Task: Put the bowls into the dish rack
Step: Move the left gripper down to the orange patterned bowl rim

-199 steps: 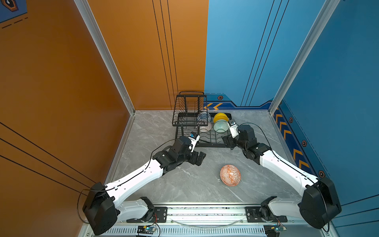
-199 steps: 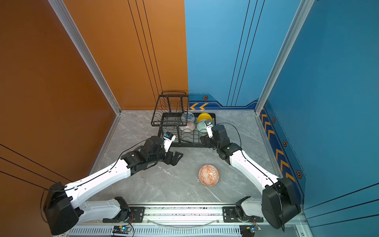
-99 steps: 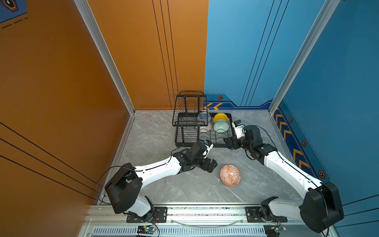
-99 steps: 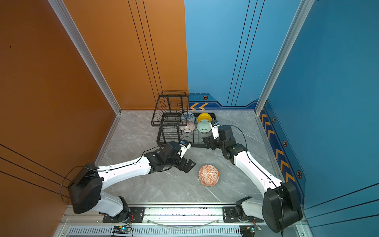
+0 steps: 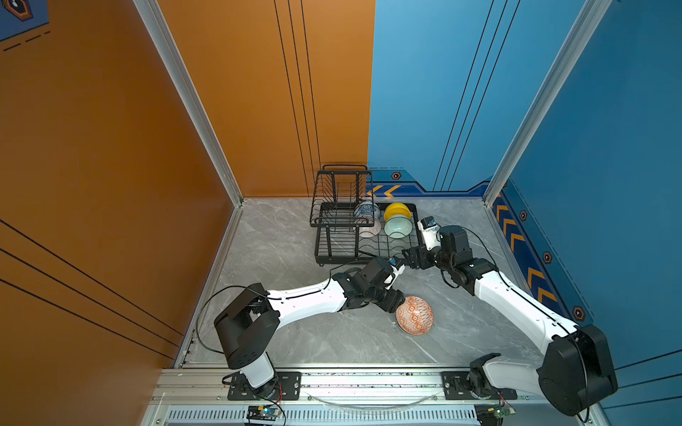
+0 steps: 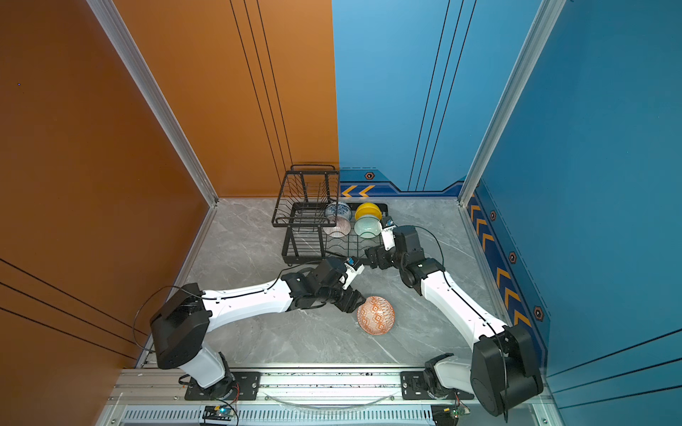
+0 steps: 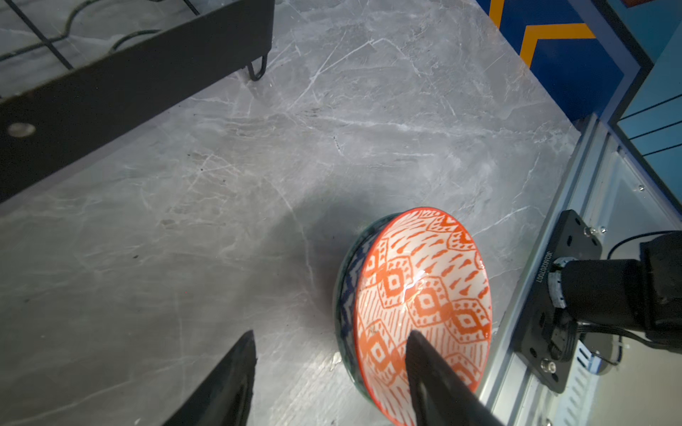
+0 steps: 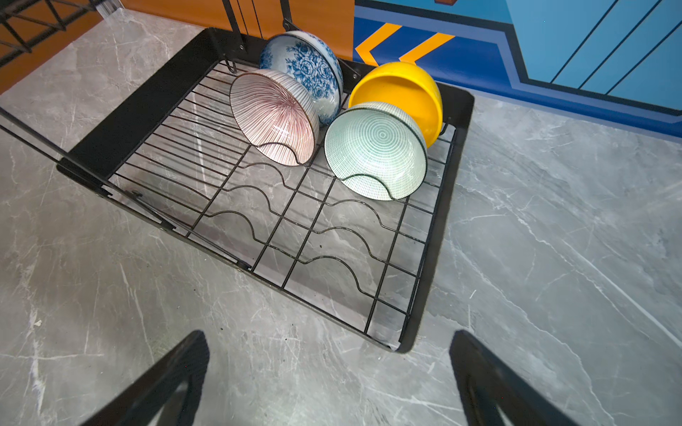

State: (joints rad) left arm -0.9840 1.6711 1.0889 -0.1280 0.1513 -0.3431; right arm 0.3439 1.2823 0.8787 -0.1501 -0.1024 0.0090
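Left hand (image 7: 331, 333) part-open astride orange bowl (image 7: 424, 280) rim, right hand (image 8: 328, 333) wide, empty, by rack (image 8: 147, 99)

Left tool (image 7: 331, 333) stands parted, tilted downward; right tool (image 8: 328, 333) gapes wider.

Both top views look steeply down from high above the rail (image 5: 350, 380), facing the flat back wall where its orange part (image 5: 221, 110) meets its blue part (image 5: 424, 92); they are distant enough to take in the whole worktop (image 5: 280, 239) and dish rack (image 5: 341, 222), and differ only by a slight sideways shift. The left wrist camera sits close, looking past the left gripper (image 7: 331, 333) at the orange-white bowl (image 7: 424, 295). The right wrist camera looks past the right gripper (image 8: 328, 333) into the rack's base; it shares the mint-green bowl (image 8: 376, 151) with both top views.
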